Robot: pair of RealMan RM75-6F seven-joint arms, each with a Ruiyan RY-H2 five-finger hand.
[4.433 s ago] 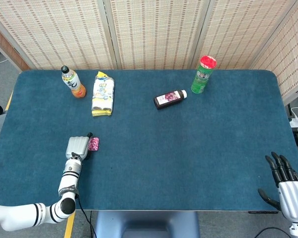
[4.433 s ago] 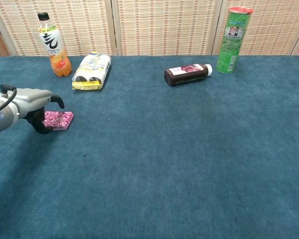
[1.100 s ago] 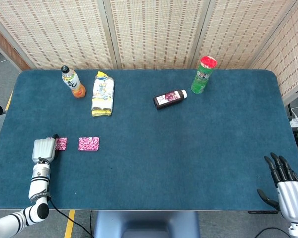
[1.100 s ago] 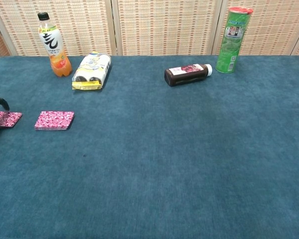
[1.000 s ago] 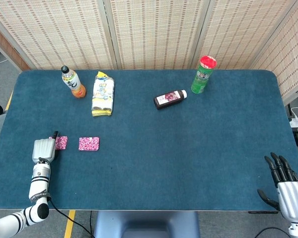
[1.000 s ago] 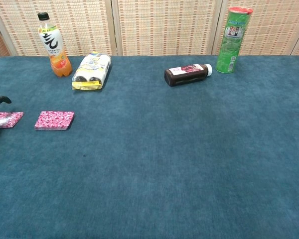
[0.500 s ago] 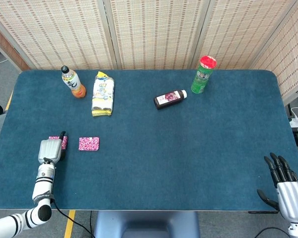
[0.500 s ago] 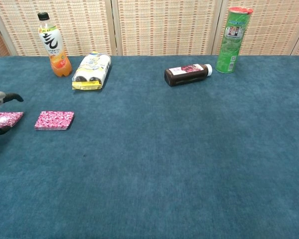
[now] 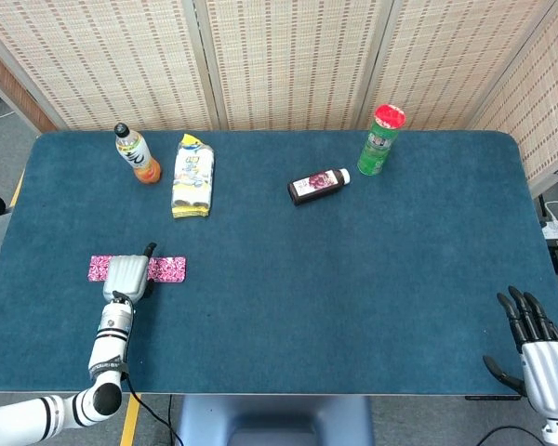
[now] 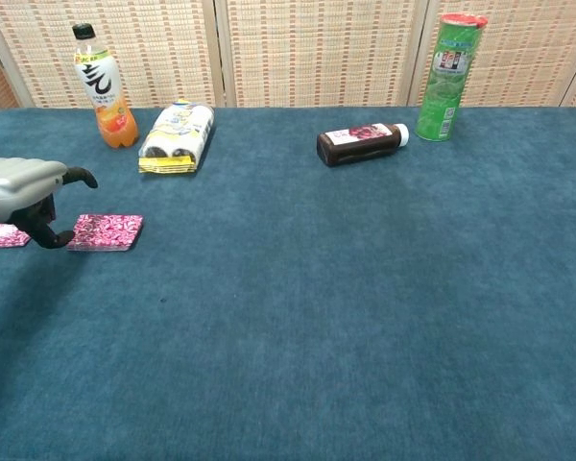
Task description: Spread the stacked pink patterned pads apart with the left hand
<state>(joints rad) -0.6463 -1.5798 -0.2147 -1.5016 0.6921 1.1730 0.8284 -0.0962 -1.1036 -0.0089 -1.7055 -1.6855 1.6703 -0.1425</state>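
Two pink patterned pads lie flat and apart on the blue table near its left front. The left pad (image 9: 99, 268) (image 10: 2, 236) and the right pad (image 9: 167, 269) (image 10: 106, 231) have a gap between them. My left hand (image 9: 127, 277) (image 10: 24, 197) hovers over that gap, palm down, thumb sticking out and fingers bent downward, holding nothing. It hides the inner edges of both pads in the head view. My right hand (image 9: 539, 358) rests off the table's front right corner with its fingers stretched apart and empty.
An orange drink bottle (image 9: 137, 154) and a yellow-white packet (image 9: 192, 177) stand at the back left. A dark bottle (image 9: 318, 185) lies on its side mid-table, with a green canister (image 9: 381, 140) to its right. The table's front edge (image 9: 260, 394) runs well behind the left hand.
My left hand let go of the left pad and moved right, from over the left pad to between the two pads. The right pad and the right hand stayed put.
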